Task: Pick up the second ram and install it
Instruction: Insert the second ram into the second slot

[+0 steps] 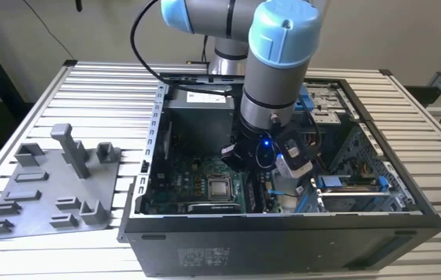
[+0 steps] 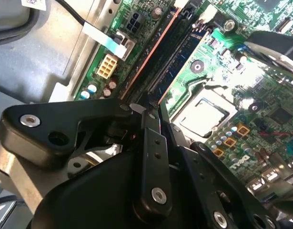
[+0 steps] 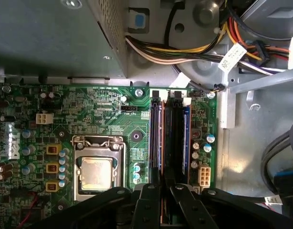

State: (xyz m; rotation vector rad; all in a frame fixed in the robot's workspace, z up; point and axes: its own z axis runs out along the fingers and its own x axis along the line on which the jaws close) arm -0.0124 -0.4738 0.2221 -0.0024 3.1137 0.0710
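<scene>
My gripper [image 3: 163, 187] [image 2: 150, 106] hangs low over the motherboard's memory slots inside the open computer case [image 1: 283, 245]. Its fingers [image 3: 148, 200] stand nearly together, shut on the near end of the second ram [image 3: 164, 143] [image 2: 160, 57]. This thin dark stick stands on edge along a slot, and I cannot tell whether it is pressed home. Another memory stick with blue sides [image 3: 184, 138] stands in the neighbouring slot. In the exterior view the arm's wrist [image 1: 263, 146] reaches down into the case, hiding the stick.
A processor socket [image 3: 96, 171] lies beside the slots. The grey power supply [image 3: 51, 33] and a bundle of coloured cables [image 3: 184, 52] sit at the slots' far end. Outside the case, on the exterior view's left, a grey plastic tray [image 1: 49, 192] with upright posts rests on the slatted table.
</scene>
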